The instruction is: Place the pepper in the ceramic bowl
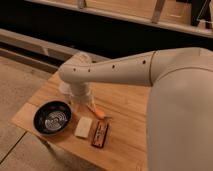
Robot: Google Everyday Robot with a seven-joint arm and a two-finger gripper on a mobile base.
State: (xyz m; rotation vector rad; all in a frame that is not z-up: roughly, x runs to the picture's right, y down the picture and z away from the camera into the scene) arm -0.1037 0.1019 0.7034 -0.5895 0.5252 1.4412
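The robot's white arm [115, 70] fills the right of the view and reaches left over the wooden counter [130, 107], bending down at the wrist above the counter's middle. The bowl [52, 118] sits near the counter's left end, upright, with nothing in it.

The end effector [79, 102] hangs below the wrist, well above the counter, just right of the bowl's far rim and at the pepper's left end. It is released and holds nothing. Whether a finger already touches the pepper cannot be told.

A white block [83, 127] lies just right of the bowl. Right of that lies a dark packet [100, 134] with red markings.

The pepper [98, 113] lies flat on the counter, just beyond the block and packet. It slants from far left to near right, with its left tip closest to the end effector. It is not yet in the bowl, so the pick-up seems to be the step in hand.

The pepper is probably light, with smooth, waxy skin and a body that is firm but gives under hard pressure. Because it tapers, a pinch near the thin tip could squeeze it out sideways. It is better to close across its thicker half, with the fingers square to its length, gently enough not to bruise it. It may also roll if nudged. The carry to the bowl is short, and the white block lies close to the path.
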